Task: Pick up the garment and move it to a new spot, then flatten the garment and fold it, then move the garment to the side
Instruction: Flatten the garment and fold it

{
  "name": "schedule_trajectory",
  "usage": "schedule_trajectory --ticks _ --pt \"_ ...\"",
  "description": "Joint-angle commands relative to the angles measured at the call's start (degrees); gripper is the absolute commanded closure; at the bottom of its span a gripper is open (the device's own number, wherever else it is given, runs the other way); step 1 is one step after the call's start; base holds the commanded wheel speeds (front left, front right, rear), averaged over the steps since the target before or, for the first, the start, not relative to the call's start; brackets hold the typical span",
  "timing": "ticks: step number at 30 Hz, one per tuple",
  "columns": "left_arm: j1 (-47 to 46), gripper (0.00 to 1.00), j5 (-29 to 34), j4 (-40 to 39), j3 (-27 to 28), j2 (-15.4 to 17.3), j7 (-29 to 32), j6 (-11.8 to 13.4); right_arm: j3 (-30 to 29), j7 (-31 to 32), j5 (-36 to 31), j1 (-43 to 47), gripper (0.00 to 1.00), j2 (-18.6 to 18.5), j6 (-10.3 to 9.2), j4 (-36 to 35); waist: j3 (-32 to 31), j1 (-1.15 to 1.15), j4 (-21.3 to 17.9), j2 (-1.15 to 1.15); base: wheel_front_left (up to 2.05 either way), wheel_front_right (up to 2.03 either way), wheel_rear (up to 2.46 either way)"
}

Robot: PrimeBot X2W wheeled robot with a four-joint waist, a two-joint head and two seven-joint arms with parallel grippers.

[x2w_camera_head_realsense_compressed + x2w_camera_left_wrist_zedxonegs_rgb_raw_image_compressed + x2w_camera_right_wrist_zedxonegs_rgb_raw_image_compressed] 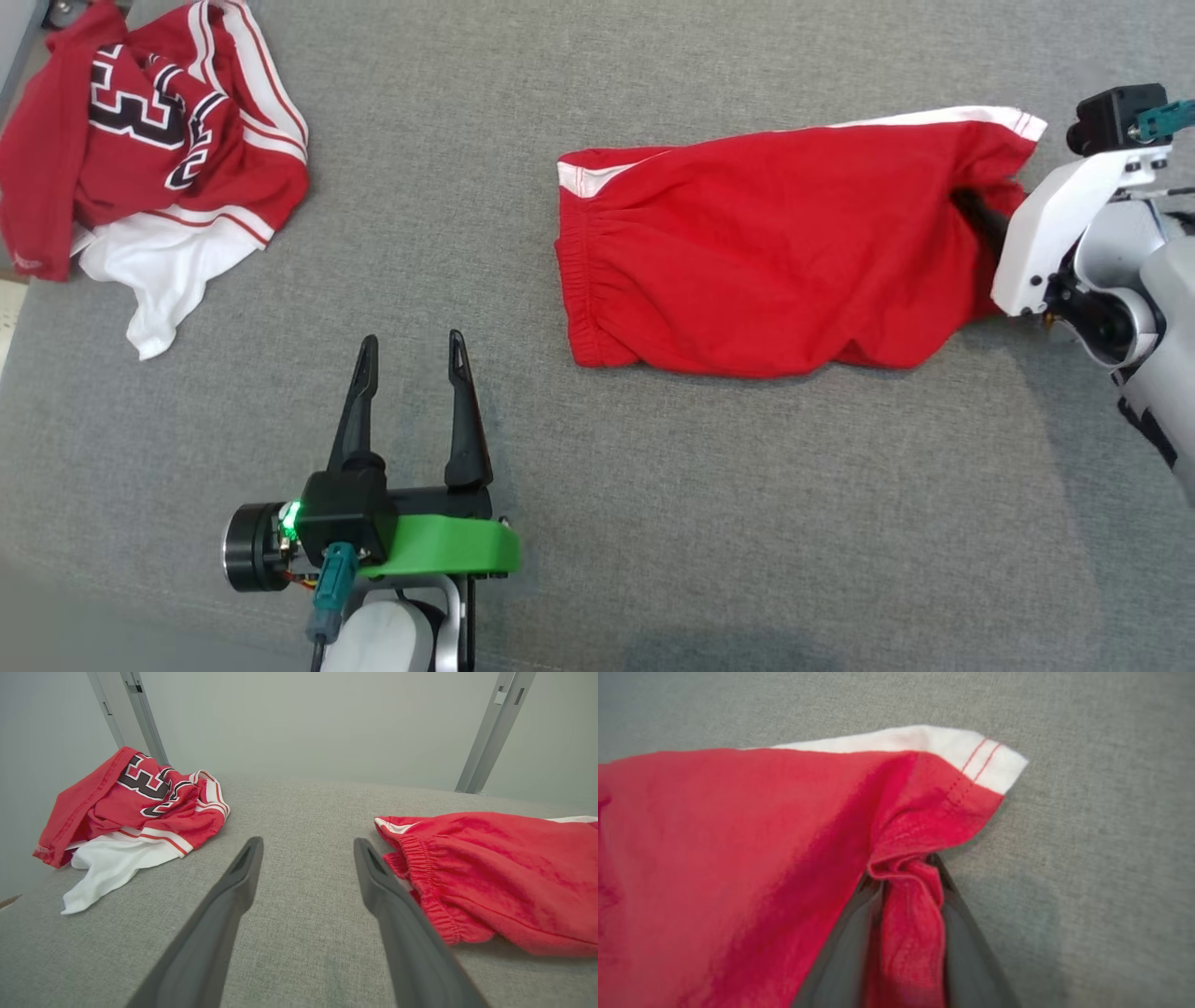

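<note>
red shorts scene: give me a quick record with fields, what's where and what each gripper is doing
surface: grey fabric surface
task garment: red shorts, lying rumpled, elastic waistband toward the robot's left
right gripper: shut on a bunched fold of the shorts, just below the white-trimmed hem corner
left gripper: open, holding nothing, between the two garments
other garment: red and white jersey, crumpled at the far left
fold status: not yet flattened or folded
</note>
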Motion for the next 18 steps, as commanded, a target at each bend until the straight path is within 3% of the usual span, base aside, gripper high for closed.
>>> schedule_trajectory --ticks 1,11,18 --pt "0.9 0.00 0.9 0.2 0.7 0.0 0.0 -0.3 0.3 0.8 0.1 3.3 1.00 1.1 0.12 0.4 -2.6 0.00 -4.2 0.00 0.00 0.00 0.00" --pt "3.2 0.00 4.2 0.8 4.1 0.7 0.0 -2.8 -8.0 0.4 5.2 8.5 1.00 0.1 0.05 -3.5 -5.1 0.00 -15.2 0.00 0.00 0.00 0.00" --pt "4.5 0.00 5.5 0.2 5.3 1.2 0.0 -4.9 -15.4 -1.6 6.7 13.2 1.00 -2.3 0.06 -2.8 -4.9 0.00 -16.8 0.00 0.00 0.00 0.00"
